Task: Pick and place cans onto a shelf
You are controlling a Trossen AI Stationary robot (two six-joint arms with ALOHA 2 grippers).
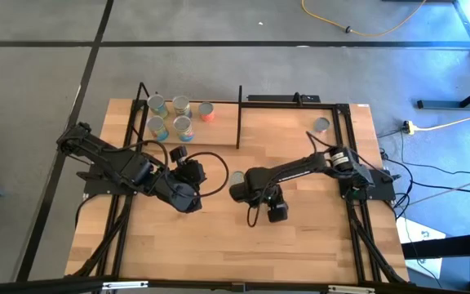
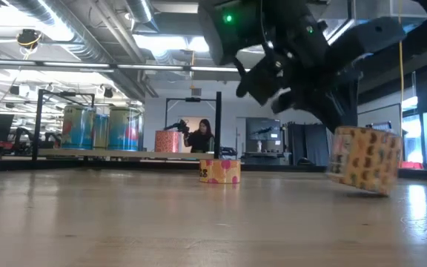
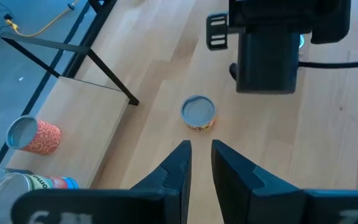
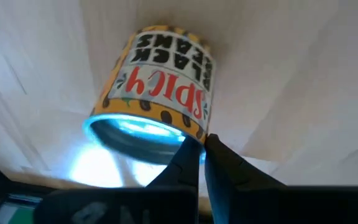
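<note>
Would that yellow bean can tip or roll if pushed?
The yellow can leans tilted in the low view, so it probably tips easily. On its round side it would likely roll. The right gripper, shut at its rim, might slip on smooth metal.

A robotics lab: exposed silver ceiling ducts (image 2: 87, 44), grey concrete floor (image 1: 39, 90), loose yellow cable (image 1: 365, 28), black equipment racks (image 2: 302, 144).

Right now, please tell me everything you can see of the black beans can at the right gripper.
The spicy black beans can is a short cylinder with a yellow-orange label, red and black lettering and a shiny metal end. It is tilted, not upright, low over the wooden table. Whether its lower edge touches the wood cannot be told. The right gripper is closed at the can's metal rim and seems to pinch it. No other can touches it.
</note>
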